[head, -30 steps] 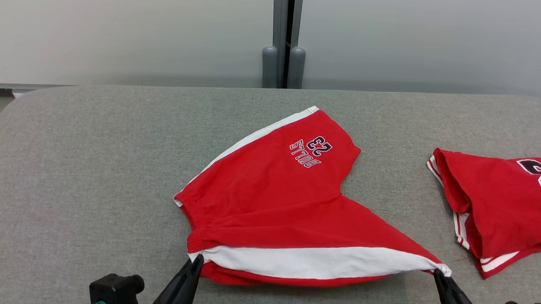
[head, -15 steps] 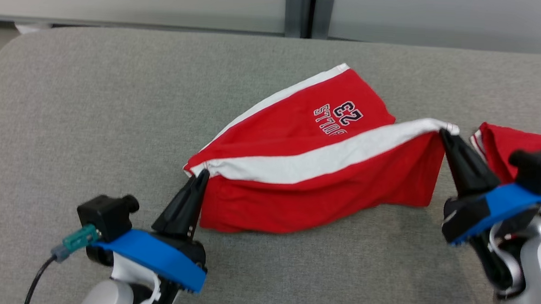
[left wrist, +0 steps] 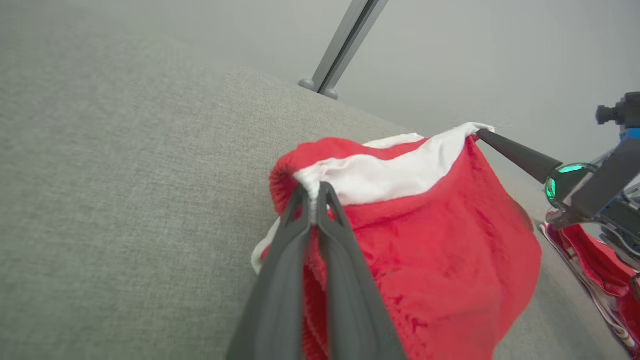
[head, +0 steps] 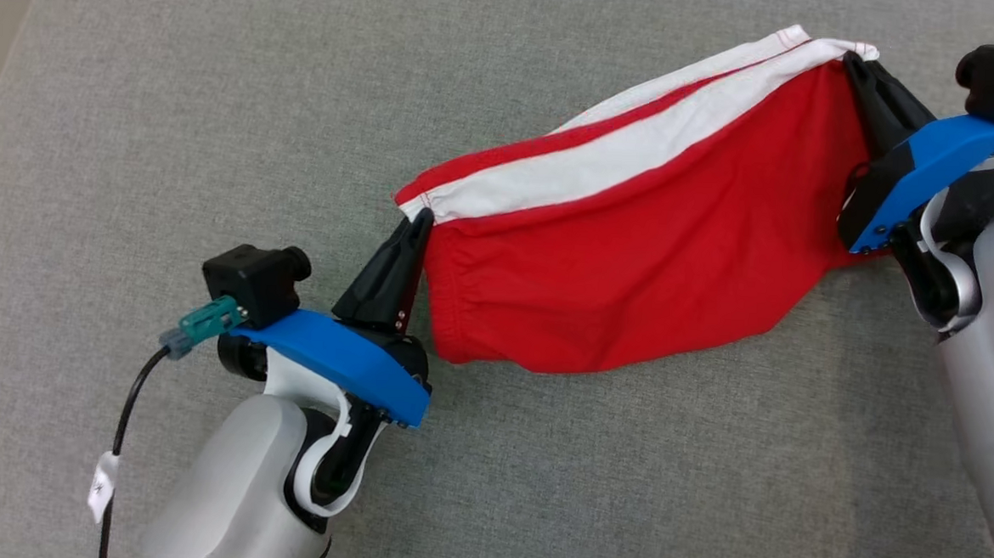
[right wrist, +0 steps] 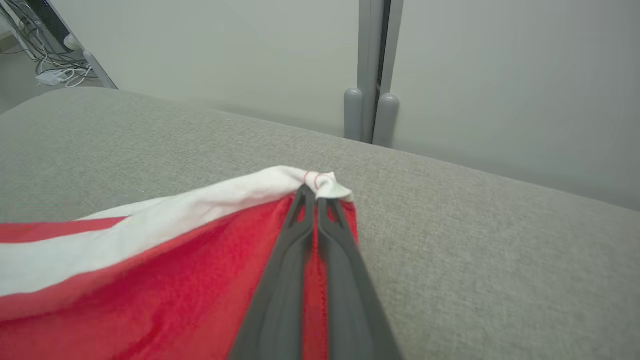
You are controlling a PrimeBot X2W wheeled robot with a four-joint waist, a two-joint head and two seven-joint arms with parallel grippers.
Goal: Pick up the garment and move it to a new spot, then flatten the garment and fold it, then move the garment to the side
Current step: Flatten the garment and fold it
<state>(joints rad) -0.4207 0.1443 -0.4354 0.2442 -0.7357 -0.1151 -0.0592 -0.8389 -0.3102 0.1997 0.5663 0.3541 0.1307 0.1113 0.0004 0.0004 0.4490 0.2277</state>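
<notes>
Left gripper (head: 419, 220) is closed on the waistband corner of the red garment (head: 634, 269), at one end of the white side stripe. In the left wrist view its fingers are pressed together with cloth pinched between them. Right gripper (head: 855, 61) is clamped on the other end of the same white stripe, at the hem corner, fingers together on the cloth.

The garment is held stretched between the two grippers. The stripe forms the taut upper edge and the red cloth hangs below it. The lowest fold lies close to the grey cloth-covered table (head: 173, 126); whether it touches cannot be told. The right end is held farther from the robot than the left end.

A second red garment (left wrist: 600, 280) with striped trim is noted on the table beyond the right gripper. A grey post (right wrist: 370, 100) is seen behind the table's far edge.
</notes>
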